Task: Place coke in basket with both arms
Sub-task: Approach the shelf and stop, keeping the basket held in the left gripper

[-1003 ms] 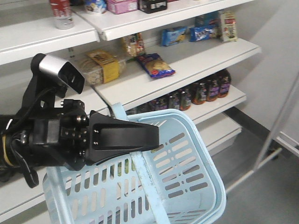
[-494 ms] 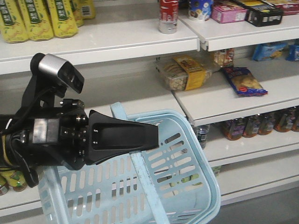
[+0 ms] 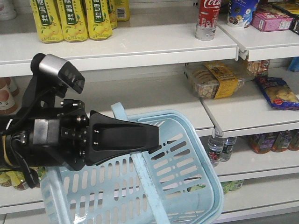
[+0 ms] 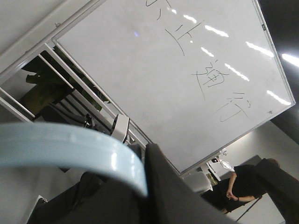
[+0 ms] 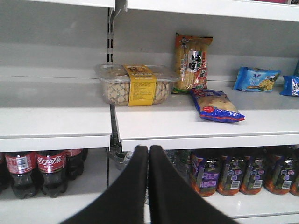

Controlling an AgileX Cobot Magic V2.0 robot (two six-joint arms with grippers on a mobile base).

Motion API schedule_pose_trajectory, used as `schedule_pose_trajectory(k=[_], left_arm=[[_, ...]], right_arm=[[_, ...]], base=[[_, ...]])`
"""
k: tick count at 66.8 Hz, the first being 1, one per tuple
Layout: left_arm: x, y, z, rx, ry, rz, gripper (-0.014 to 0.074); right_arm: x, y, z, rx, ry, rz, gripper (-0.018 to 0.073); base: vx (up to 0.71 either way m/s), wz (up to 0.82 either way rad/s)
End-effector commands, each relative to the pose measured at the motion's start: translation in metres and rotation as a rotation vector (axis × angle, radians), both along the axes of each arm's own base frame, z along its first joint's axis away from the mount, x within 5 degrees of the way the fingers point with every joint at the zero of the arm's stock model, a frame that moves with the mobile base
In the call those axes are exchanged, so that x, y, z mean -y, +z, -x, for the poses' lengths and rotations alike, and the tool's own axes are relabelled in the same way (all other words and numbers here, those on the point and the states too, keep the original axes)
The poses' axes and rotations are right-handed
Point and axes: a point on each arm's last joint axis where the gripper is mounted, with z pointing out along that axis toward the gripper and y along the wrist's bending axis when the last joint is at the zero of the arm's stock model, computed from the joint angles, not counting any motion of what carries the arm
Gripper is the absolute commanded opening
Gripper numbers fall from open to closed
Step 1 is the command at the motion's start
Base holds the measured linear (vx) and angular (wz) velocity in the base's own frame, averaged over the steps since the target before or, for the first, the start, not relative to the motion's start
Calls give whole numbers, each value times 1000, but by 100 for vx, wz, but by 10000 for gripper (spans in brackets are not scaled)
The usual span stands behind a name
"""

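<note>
From the front view, the clear biscuit tub (image 3: 217, 79) with its yellow band is my marker; round biscuits fill it. The coke can (image 3: 207, 18) stands upright on the shelf above the tub, a little left of it. A row of yellow bottles (image 3: 70, 21) stands on that same shelf, far left of the tub. The basket (image 3: 187, 163) hangs tilted below and left of the tub, and inside I see only its own slotted walls and floor. My left gripper (image 3: 156, 137) lies across the basket's rim where the flat handle (image 3: 142, 182) passes under it. The jaws look pressed together on that handle.

Through my left wrist camera, the pale blue handle curves across the view and ends against my black finger (image 4: 173, 196), touching it. A whiteboard (image 4: 177, 70) fills the background.

Through my right wrist camera, the tub sits on the middle shelf. A blue snack bag (image 5: 217, 106) lies just right of the tub. Cola bottles (image 5: 37, 170) stand on the shelf below and left of it. My right gripper (image 5: 148, 149) points at the shelf edge beneath the tub, its two fingers closed flat against each other with nothing between them.
</note>
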Motion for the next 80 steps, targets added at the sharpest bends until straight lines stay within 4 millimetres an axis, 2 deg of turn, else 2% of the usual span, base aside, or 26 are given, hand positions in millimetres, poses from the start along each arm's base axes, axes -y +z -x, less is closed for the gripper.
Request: schedule_pose_trajectory(k=[1, 80], left_arm=[[-5, 28, 20, 45, -154, 177, -6], [-5, 28, 20, 45, -154, 177, -6]], right_arm=[[-1, 5, 0, 75, 13, 24, -5], [-1, 5, 0, 77, 13, 24, -5]], base=[[3, 8], [6, 11]])
